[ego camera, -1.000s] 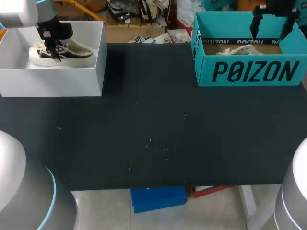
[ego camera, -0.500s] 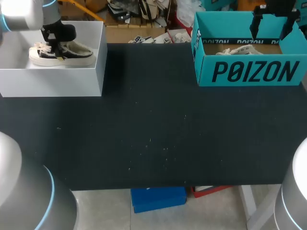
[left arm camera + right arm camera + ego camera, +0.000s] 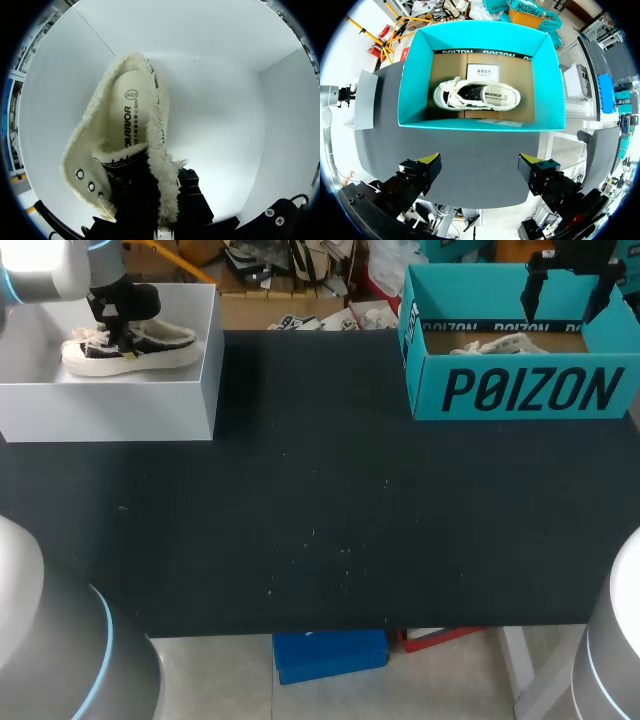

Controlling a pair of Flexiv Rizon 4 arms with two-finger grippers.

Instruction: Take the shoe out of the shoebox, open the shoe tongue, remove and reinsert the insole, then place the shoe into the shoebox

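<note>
A black-and-cream shoe with a fleecy lining lies in the white shoebox at the table's far left. My left gripper reaches down into that box and is shut on the shoe. In the left wrist view the shoe's lined side wall is pinched in my left gripper, and its insole shows inside. My right gripper hangs open over the teal shoebox at the far right. In the right wrist view a second shoe lies in the teal shoebox, well ahead of my right gripper.
The dark table stretches between the two boxes. The white box's floor surrounds the held shoe.
My left gripper has closed on the shoe's side. The shoe has shifted slightly up and to the right in the white box. The right arm has kept still.
</note>
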